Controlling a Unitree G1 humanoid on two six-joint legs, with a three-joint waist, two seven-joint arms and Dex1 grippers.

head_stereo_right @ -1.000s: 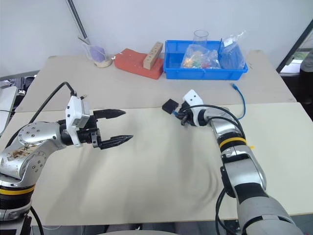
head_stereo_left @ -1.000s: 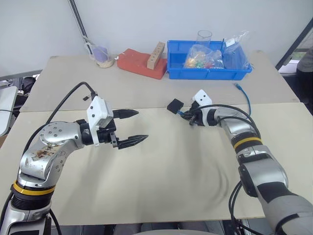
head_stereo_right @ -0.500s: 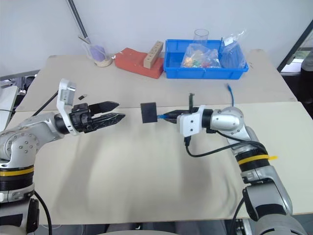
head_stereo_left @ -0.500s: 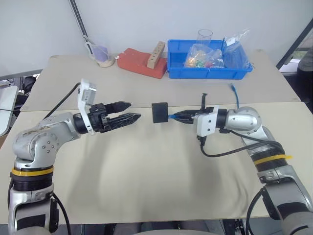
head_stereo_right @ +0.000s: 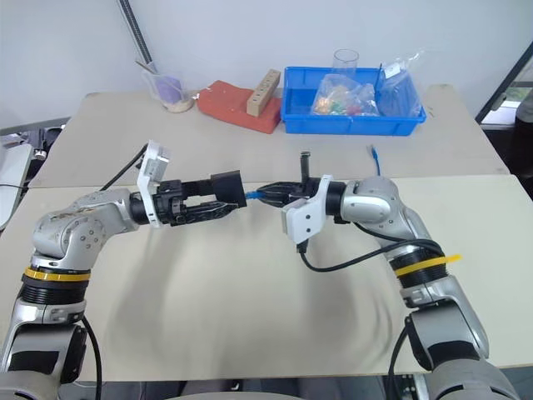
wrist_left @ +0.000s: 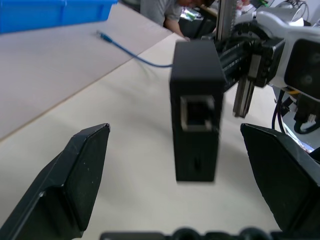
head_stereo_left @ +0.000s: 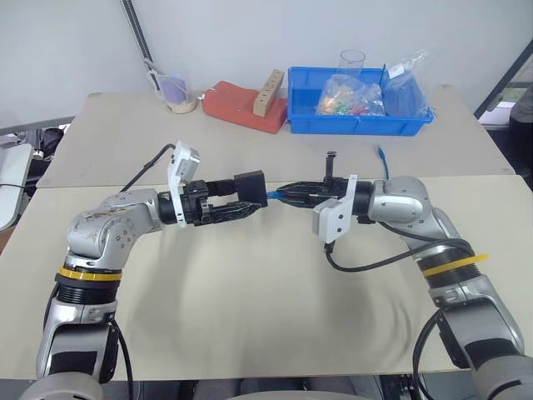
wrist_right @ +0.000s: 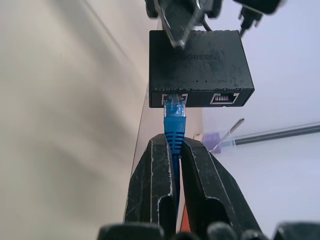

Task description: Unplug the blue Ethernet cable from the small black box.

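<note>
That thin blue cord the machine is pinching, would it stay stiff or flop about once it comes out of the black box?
Probably floppy: the blue cord trails in a loose curve behind the right pincer. Its ribbed end by the plug looks stiffer, since it stands straight out of the small black box. It seems light; the cord alone carries the box in mid-air.

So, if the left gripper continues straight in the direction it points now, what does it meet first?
Most likely the small black box: it sits directly ahead of the left gripper, between its open fingers, apparently not yet touched.
</note>
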